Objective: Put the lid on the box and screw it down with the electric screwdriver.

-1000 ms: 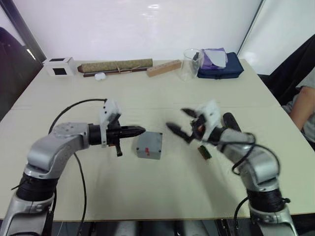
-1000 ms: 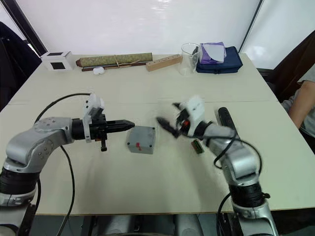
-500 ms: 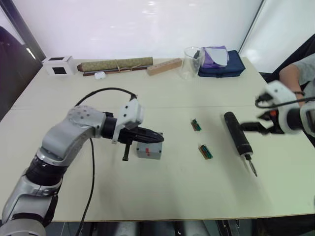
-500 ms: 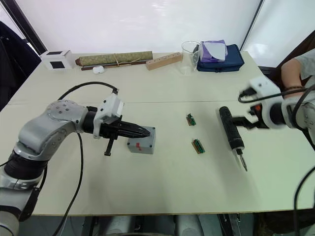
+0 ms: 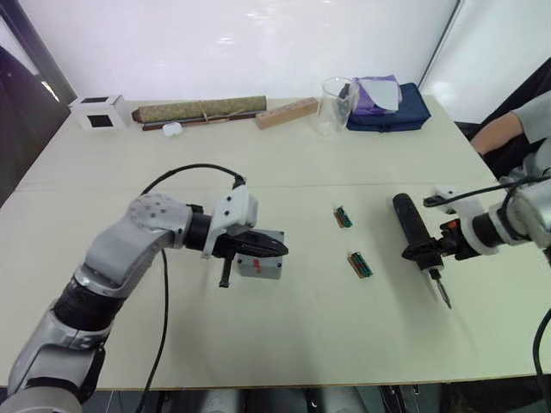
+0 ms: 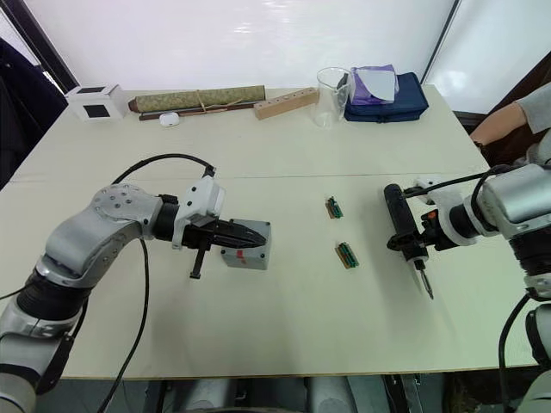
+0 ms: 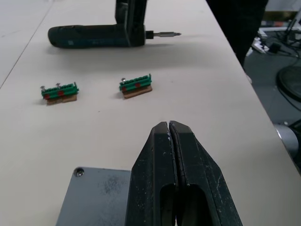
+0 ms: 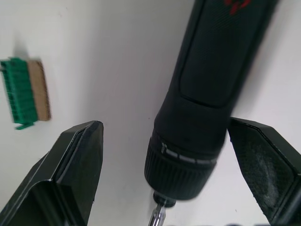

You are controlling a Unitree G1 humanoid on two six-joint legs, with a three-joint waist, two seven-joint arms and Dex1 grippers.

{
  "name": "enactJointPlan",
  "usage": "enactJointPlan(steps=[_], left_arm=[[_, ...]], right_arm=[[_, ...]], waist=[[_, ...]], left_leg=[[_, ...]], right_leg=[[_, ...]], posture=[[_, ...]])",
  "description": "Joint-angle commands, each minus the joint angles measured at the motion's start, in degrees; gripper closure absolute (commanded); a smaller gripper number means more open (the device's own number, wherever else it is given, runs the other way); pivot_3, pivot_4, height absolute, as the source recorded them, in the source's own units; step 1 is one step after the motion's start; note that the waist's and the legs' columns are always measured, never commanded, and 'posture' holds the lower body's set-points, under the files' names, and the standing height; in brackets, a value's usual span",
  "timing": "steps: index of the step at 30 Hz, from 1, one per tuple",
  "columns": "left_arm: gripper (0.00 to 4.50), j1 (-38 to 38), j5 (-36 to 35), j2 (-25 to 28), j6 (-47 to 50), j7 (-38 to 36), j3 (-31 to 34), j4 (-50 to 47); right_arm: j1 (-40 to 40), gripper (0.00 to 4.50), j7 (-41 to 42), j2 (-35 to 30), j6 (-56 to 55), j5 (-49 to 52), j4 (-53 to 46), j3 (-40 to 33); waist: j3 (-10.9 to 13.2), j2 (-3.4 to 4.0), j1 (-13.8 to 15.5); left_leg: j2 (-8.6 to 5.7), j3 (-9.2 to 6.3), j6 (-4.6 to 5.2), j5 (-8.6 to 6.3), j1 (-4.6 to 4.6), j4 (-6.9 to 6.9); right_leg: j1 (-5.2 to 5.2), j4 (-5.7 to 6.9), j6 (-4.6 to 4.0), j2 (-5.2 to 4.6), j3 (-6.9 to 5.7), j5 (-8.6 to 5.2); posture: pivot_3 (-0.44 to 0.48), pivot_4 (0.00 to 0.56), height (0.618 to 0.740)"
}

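Note:
The grey box [image 5: 261, 264] stands mid-table with a small red mark on its near side. Its top is a flat grey face [image 7: 96, 195] with a screw hole at one corner, apparently the lid lying on it. My left gripper [image 5: 281, 251] is shut, its fingertips [image 7: 160, 141] well above that top face. The black electric screwdriver [image 5: 408, 219] lies on the table to the right, its bit pointing toward the near edge. My right gripper [image 8: 164, 127] is open. Its fingers [image 8: 77, 155] straddle the tool's front end near the bit, with a gap on each side.
Two small green terminal blocks [image 5: 343, 217] [image 5: 360, 264] lie between the box and the screwdriver. Along the far edge stand a white cube [image 5: 102, 112], a rolled mat [image 5: 200, 112], a wooden block [image 5: 287, 114], a glass beaker [image 5: 336, 107] and a blue pouch [image 5: 385, 116]. A person's arm [image 5: 508, 129] shows at the right.
My right gripper swung from mid-table out to the right, then came in astride the screwdriver's front end. My left gripper moved right, over the box's top.

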Motion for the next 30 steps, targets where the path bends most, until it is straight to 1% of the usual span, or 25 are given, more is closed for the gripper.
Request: enactJointPlan(steps=[1, 2, 5, 6, 7, 10, 11, 14, 17, 20, 21, 23, 26, 27, 28, 30], left_arm=[[4.50, 1.0, 0.1, 0.3, 0.4, 2.6, 1.7, -4.5], [4.50, 1.2, 0.5, 0.1, 0.7, 3.6, 1.4, -5.4], [4.50, 3.0, -1.2, 0.0, 2.6, 6.0, 3.2, -7.8], [4.50, 3.7, -1.3, 0.3, 2.7, 6.4, 3.8, -8.2], [4.50, 4.3, -0.7, 1.0, 2.5, 6.7, 4.3, -8.2], [4.50, 4.8, 0.0, 2.5, 2.3, 7.2, 5.2, -8.3], [4.50, 4.8, -0.1, 2.7, 2.4, 7.4, 5.5, -8.2], [4.50, 4.7, -0.3, 3.2, 2.5, 7.8, 6.1, -7.5], [4.50, 5.0, 0.0, 4.1, 2.0, 7.1, 6.6, -6.0], [4.50, 5.5, -0.9, 4.8, 1.8, 6.4, 8.7, -3.0], [4.50, 5.8, -0.1, 5.5, 0.9, 6.1, 9.1, -1.4], [4.50, 6.8, 0.9, 6.7, -0.3, 5.5, 9.9, 1.2], [4.50, 7.2, 0.6, 6.8, -0.6, 5.6, 10.9, 3.2], [4.50, 7.1, 0.0, 6.5, -0.2, 5.7, 11.3, 3.6], [4.50, 6.8, -0.9, 5.9, 0.7, 5.7, 11.6, 4.3], [4.50, 6.5, -1.9, 5.3, 1.8, 5.8, 11.9, 5.1]], right_arm=[[-2.3, 0.04, 2.6, 0.3, -3.0, -3.9, 2.8, 3.8], [-2.6, 0.04, 3.4, 0.5, -3.7, -4.8, 3.7, 4.9], [-3.7, 0.72, 6.1, 1.3, -5.9, -7.3, 4.4, 8.5], [-4.2, 1.01, 7.2, 1.6, -6.5, -7.9, 4.7, 9.4], [-4.7, 1.42, 8.0, 2.0, -7.4, -8.9, 5.5, 10.2], [-5.7, 2.25, 10.2, 2.8, -8.6, -10.9, 7.5, 11.4], [-5.7, 2.35, 10.7, 3.1, -8.9, -11.6, 8.2, 11.7], [-6.1, 2.35, 12.0, 3.9, -10.2, -13.8, 10.3, 12.1], [-8.6, 2.35, 12.0, 5.0, -12.2, -16.0, 13.5, 10.0], [-12.1, 2.35, 10.5, 5.2, -19.4, -19.3, 16.2, 7.3], [-13.9, 2.35, 10.0, 5.6, -20.3, -18.3, 15.9, 4.1], [-15.2, 2.35, 8.3, 5.7, -23.7, -16.9, 12.8, -1.6], [-12.9, 2.35, 3.7, 6.8, -28.9, -15.5, 7.0, -10.1], [-11.4, 2.35, 1.6, 7.9, -29.9, -14.4, 4.2, -13.8], [-9.4, 2.35, -3.5, 11.4, -33.7, -13.3, -0.7, -19.5], [-6.8, 2.35, -9.8, 15.9, -38.3, -12.5, -6.9, -26.3]], waist=[[0.0, 0.00, 0.0], [0.0, 0.00, 0.0], [0.0, -0.01, -0.1], [0.0, -0.02, -0.2], [0.0, -0.02, -0.2], [0.0, -0.07, -0.4], [0.0, -0.07, -0.4], [0.0, -0.10, -0.4], [0.0, -0.23, -0.5], [0.0, -0.21, -1.0], [0.0, -0.18, -1.1], [0.3, 0.26, -1.5], [0.3, 0.34, -1.6], [0.3, 0.34, -1.5], [0.3, 0.34, -1.4], [0.3, 0.27, -1.7]], left_leg=[[0.00, 0.00, 0.00, 0.00, -0.01, 0.01], [0.00, 0.01, 0.00, 0.00, -0.01, 0.02], [0.00, 0.00, 0.00, 0.00, 0.01, 0.04], [0.00, -0.01, 0.00, 0.00, 0.02, 0.04], [0.01, -0.01, 0.00, 0.00, 0.02, 0.04], [0.03, -0.03, 0.00, 0.00, 0.04, 0.04], [0.03, -0.03, -0.01, 0.00, 0.05, 0.05], [0.03, -0.03, -0.01, 0.00, 0.07, 0.14], [0.03, -0.03, -0.01, 0.00, 0.15, 0.17], [0.04, 0.01, -0.01, 0.00, 0.20, 0.22], [0.03, 0.01, -0.02, 0.01, 0.19, 0.23], [0.02, 0.05, -0.06, 0.03, 0.13, 0.25], [-0.01, 0.11, -0.08, 0.05, -0.07, 0.14], [0.01, 0.07, -0.09, 0.06, -0.14, 0.04], [0.01, 0.07, -0.11, 0.07, -0.18, -0.01], [0.04, 0.03, -0.12, 0.07, -0.21, -0.07]], right_leg=[[0.00, 0.00, 0.00, 0.00, 0.00, 0.00], [0.00, 0.00, 0.01, 0.00, 0.00, 0.00], [0.02, 0.00, 0.01, 0.00, 0.00, 0.01], [0.02, 0.01, 0.01, 0.00, 0.00, 0.01], [0.02, 0.01, 0.01, 0.01, 0.00, 0.01], [0.02, 0.04, 0.01, 0.05, -0.01, 0.01], [0.03, 0.04, 0.01, 0.07, -0.02, 0.01], [0.13, 0.03, 0.01, 0.06, -0.03, 0.01], [0.23, 0.02, 0.01, 0.06, -0.02, 0.02], [0.26, 0.02, -0.05, 0.06, -0.01, 0.08], [0.25, 0.02, -0.02, 0.05, -0.01, 0.11], [0.18, 0.04, 0.04, 0.02, 0.01, 0.16], [-0.29, 0.33, 0.20, 0.01, 0.12, 0.25], [-0.40, 0.35, 0.17, 0.04, 0.11, 0.22], [-0.48, 0.35, 0.15, 0.04, 0.11, 0.21], [-0.49, 0.28, 0.12, 0.08, 0.09, 0.19]], posture=[[0.000, 0.150, 0.740], [0.000, 0.150, 0.740], [0.000, 0.150, 0.740], [0.000, 0.150, 0.740], [0.000, 0.150, 0.740], [0.000, 0.150, 0.740], [0.000, 0.150, 0.740], [0.000, 0.150, 0.740], [0.000, 0.150, 0.740], [0.000, 0.150, 0.740], [0.000, 0.150, 0.740], [0.000, 0.150, 0.740], [0.000, 0.150, 0.740], [0.000, 0.150, 0.740], [0.000, 0.150, 0.740], [0.000, 0.150, 0.740]])
